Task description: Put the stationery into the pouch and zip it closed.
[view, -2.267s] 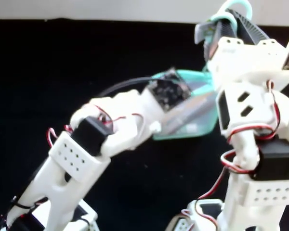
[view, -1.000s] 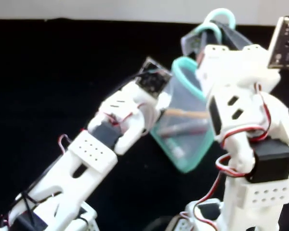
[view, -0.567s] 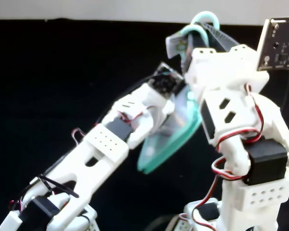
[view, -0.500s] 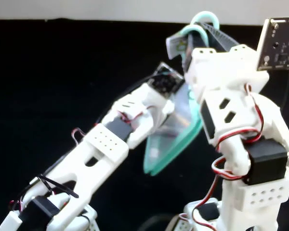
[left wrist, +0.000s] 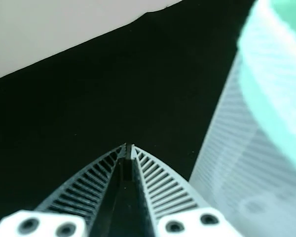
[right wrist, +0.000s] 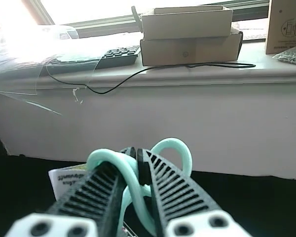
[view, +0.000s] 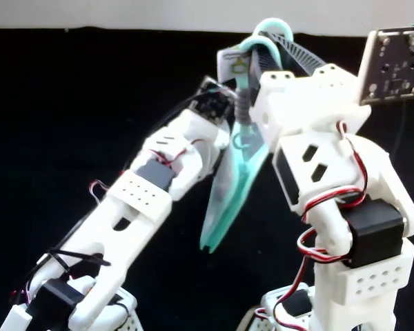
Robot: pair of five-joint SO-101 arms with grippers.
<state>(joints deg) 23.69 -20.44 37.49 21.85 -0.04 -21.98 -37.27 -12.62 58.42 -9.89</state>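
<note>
A clear pouch (view: 229, 187) with teal trim hangs edge-on above the black table. Its teal loop handles (view: 270, 29) sit in my right gripper (view: 262, 48), which is shut on them; the right wrist view has the ribbed fingers (right wrist: 175, 190) clamped around the loops (right wrist: 133, 165). A white tag (view: 234, 65) dangles beside the handles. My left gripper (left wrist: 128, 146) is shut with nothing seen between its tips, and the pouch's ribbed clear wall (left wrist: 246, 158) hangs close beside it. The left arm's wrist (view: 214, 105) is just beside the pouch's upper edge. What lies inside the pouch cannot be made out from this angle.
Black cloth (view: 90, 89) covers the table up to a white wall (right wrist: 187, 113) at its far edge. Behind it a sill holds cardboard boxes (right wrist: 187, 32), a keyboard (right wrist: 116, 54) and a black cable (right wrist: 118, 81). The right arm's tall body (view: 345, 227) stands close to the pouch.
The right gripper has lifted and turned the pouch from broadside, with pens visible inside, to hanging edge-on. The left arm has risen and shifted slightly left at the pouch's top.
</note>
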